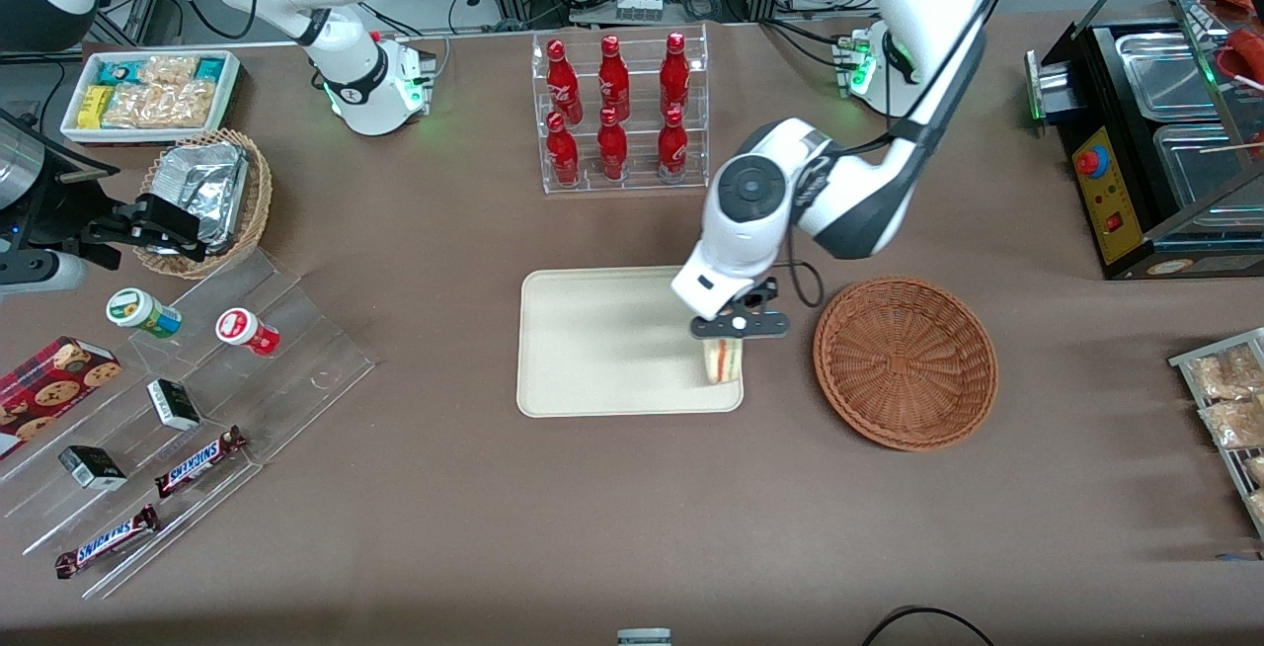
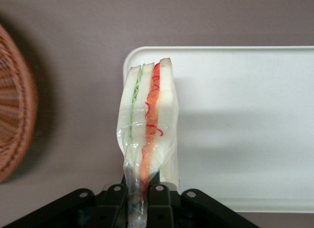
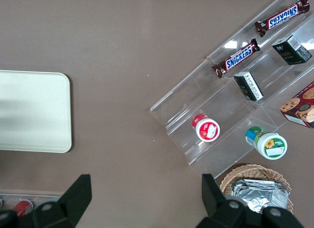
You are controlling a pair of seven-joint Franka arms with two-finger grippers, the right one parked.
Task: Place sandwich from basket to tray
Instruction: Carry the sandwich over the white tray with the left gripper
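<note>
Front view. The flat cream-white rectangular tray (image 1: pixel 602 345) with rounded corners lies on the brown table, nearer the camera than the clear rack of red bottles (image 1: pixel 617 113). The left arm's black two-finger gripper (image 1: pixel 726 342) hangs over the tray's side toward the working arm's end. Directly under it hangs the small triangular sandwich wedge (image 1: pixel 722 362) of pale bread, its pink-red and green filling facing the camera, its base well above the tray surface. Beside the tray, toward the working arm's end, sits the wide, shallow, round reddish-brown wicker basket (image 1: pixel 905 362), near the tray but apart from it, with nothing showing in it.

Left wrist view. The gripper (image 2: pixel 137 198) has its fingers (image 2: pixel 158 201) pressed together on the clear wrapper at the sandwich's (image 2: pixel 147 122) narrow end. The wedge extends away from the fingers over the tray's (image 2: pixel 245 125) rounded corner. The basket's (image 2: pixel 14 120) woven rim shows apart from the tray, with bare table between them.

Right wrist view. Only one rounded end of the tray (image 3: pixel 34 110) shows, bare; the sandwich and the gripper are out of frame.
</note>
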